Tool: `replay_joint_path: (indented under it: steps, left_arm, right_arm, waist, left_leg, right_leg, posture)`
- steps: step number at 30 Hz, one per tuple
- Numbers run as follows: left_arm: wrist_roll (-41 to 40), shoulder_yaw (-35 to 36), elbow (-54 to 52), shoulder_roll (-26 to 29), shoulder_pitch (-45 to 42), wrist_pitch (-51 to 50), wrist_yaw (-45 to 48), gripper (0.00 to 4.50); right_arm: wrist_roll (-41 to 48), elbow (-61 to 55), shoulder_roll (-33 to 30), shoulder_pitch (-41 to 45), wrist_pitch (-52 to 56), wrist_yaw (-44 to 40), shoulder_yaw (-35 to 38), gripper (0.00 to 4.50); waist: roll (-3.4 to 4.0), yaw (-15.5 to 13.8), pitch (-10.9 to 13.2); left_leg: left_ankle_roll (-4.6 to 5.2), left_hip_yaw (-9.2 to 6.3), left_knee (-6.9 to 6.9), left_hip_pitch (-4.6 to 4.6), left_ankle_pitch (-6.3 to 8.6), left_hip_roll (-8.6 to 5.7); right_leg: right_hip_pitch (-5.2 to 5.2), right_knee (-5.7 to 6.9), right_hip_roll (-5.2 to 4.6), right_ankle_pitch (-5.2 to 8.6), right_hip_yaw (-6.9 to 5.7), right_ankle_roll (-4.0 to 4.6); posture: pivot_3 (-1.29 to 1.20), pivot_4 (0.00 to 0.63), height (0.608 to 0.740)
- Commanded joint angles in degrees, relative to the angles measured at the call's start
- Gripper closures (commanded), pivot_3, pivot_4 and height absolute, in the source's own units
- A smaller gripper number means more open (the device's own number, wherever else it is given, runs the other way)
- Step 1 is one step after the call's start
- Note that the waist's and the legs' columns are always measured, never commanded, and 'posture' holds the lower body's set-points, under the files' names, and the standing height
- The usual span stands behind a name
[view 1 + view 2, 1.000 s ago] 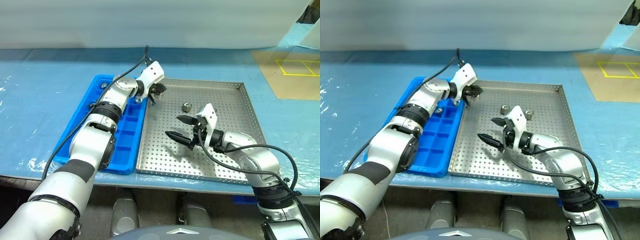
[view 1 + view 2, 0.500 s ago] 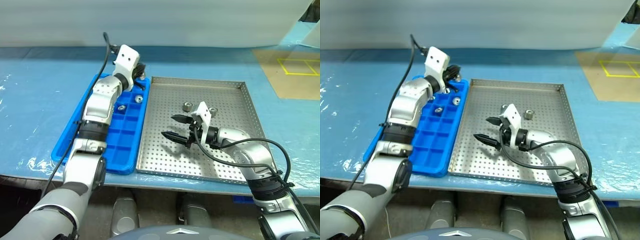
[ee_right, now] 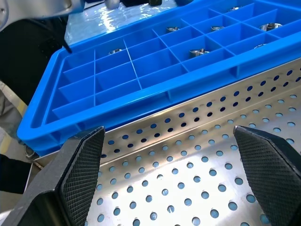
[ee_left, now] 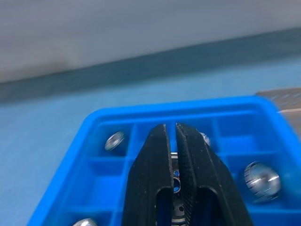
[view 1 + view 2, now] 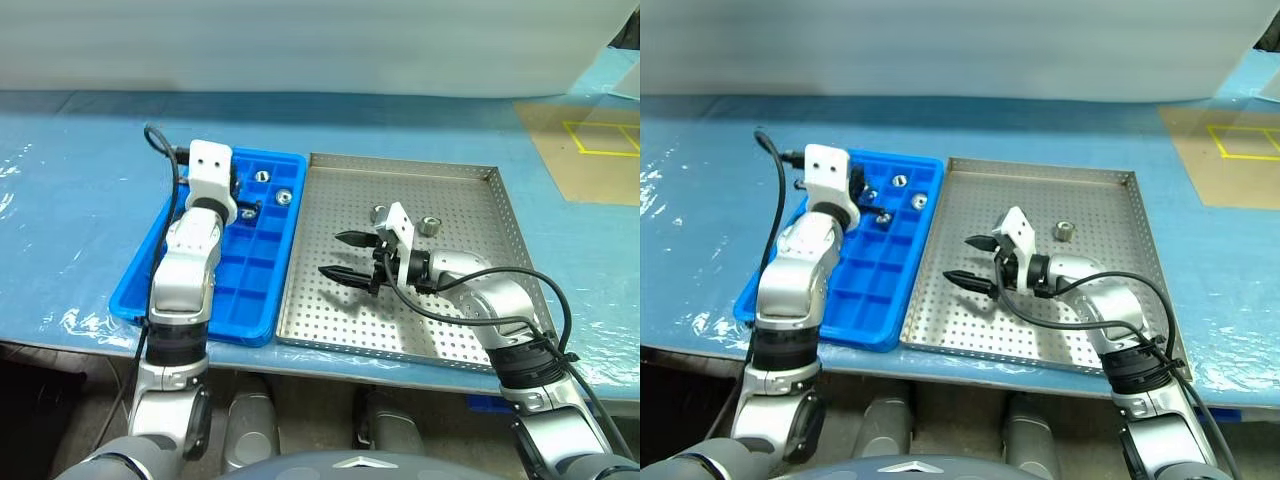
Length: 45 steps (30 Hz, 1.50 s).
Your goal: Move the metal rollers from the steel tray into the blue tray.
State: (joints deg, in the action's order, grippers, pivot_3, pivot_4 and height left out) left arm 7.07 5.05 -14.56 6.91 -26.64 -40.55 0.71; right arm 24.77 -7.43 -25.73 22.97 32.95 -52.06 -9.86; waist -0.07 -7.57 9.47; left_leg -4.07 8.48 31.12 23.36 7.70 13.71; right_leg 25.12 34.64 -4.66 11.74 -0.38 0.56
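Left gripper (image 5: pixel 243 205) now hangs over the far end of the blue tray (image 5: pixel 135 290), fingers (image 4: pixel 157 179) pinched nearly together on a metal roller (image 4: pixel 176 184) glimpsed through the slit btw them in the left wrist view. A sec ago this gripper was at the far-left corner of the steel tray (image 5: pixel 500 260), just past the blue tray's edge; since then the arm has swung left and drawn back, so it now runs along the blue tray's length w/ the gripper pointing away from the robot.

Right gripper (image 5: pixel 345 255) hovers over the middle of the steel tray, fingers spread wide w/ nothing btw them, pointing left toward the blue tray. It has barely shifted from a sec ago.

Two rollers remain on the steel tray's perforated floor: one (image 5: pixel 379 212) just behind the right gripper's white wrist block, another (image 5: pixel 430 225) a little to its right. In the blue tray, rollers sit in far-end compartments, incl. one (image 5: pixel 262 177) in the end row and one (image 5: pixel 284 197) in the row behind it, on the side next to the steel tray. Near compartments look empty.
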Motion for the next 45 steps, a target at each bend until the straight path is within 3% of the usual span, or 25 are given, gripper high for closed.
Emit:
replay_joint_path:
  steps: [1, 7, 29, 33, 39, 45]
  left_arm:
    - [3.12, -0.77, -4.94, -1.05, 1.72, -0.86, -4.44, 4.45]
    - [4.12, 0.49, -5.78, -3.92, 4.08, -2.59, -8.65, 4.45]
    - [2.55, 1.14, -9.86, -7.32, 6.87, -10.45, -8.64, 4.45]
    - [2.12, 1.62, -9.26, -7.06, 7.01, -11.51, -8.35, 3.32]
    - [2.70, -0.60, -8.32, -5.13, 6.79, -9.77, -7.22, 1.26]
    - [-1.16, -4.38, -7.48, -1.68, 5.99, -2.06, 0.67, 1.26]
  right_arm:
    - [0.39, -0.76, -0.31, 1.60, -0.77, -1.62, 0.03, 0.00]
    - [-0.18, 0.93, -0.25, 3.08, -1.14, -3.17, -0.03, 0.00]
    - [-1.63, 1.73, 0.46, 2.82, -2.00, -4.14, 0.22, 0.00]
    - [-1.81, 1.96, 0.70, 2.89, -2.25, -4.09, 0.01, 0.00]
    - [-1.71, 1.63, 0.79, 2.79, -2.01, -3.91, 0.25, 0.00]
    - [-1.03, 0.59, 0.68, 2.28, -1.22, -2.85, 1.37, 0.00]
  waist:
    - [0.00, -0.17, 0.00]
    - [0.00, -1.05, 0.00]
    - [0.00, -1.34, 0.00]
    - [0.00, -1.33, 0.00]
    - [0.00, -1.33, 0.00]
    - [0.00, -1.35, 0.00]
  left_leg:
    - [0.00, -0.01, 0.00, 0.01, 0.00, 0.00]
    - [0.16, -0.02, 0.04, 0.03, 0.09, 0.00]
    - [0.21, -0.05, 0.15, 0.14, 0.12, 0.01]
    - [0.21, -0.05, 0.16, 0.14, 0.12, 0.01]
    - [0.21, -0.05, 0.16, 0.14, 0.12, 0.01]
    - [0.21, -0.05, 0.18, 0.13, 0.12, 0.00]
  right_leg:
    - [0.01, 0.00, 0.00, 0.00, -0.01, 0.00]
    - [0.02, 0.00, 0.00, 0.00, -0.01, 0.00]
    - [0.07, 0.02, 0.00, 0.00, -0.04, 0.00]
    - [0.07, 0.03, 0.00, 0.00, -0.04, 0.00]
    - [0.07, 0.03, 0.00, 0.00, -0.04, 0.00]
    - [0.06, 0.04, 0.00, -0.01, -0.03, 0.00]
  posture:
    - [0.22, 0.150, 0.740]
    - [0.24, 0.150, 0.740]
    - [0.24, 0.150, 0.740]
    - [0.24, 0.150, 0.740]
    - [0.23, 0.150, 0.740]
    - [0.20, 0.150, 0.740]
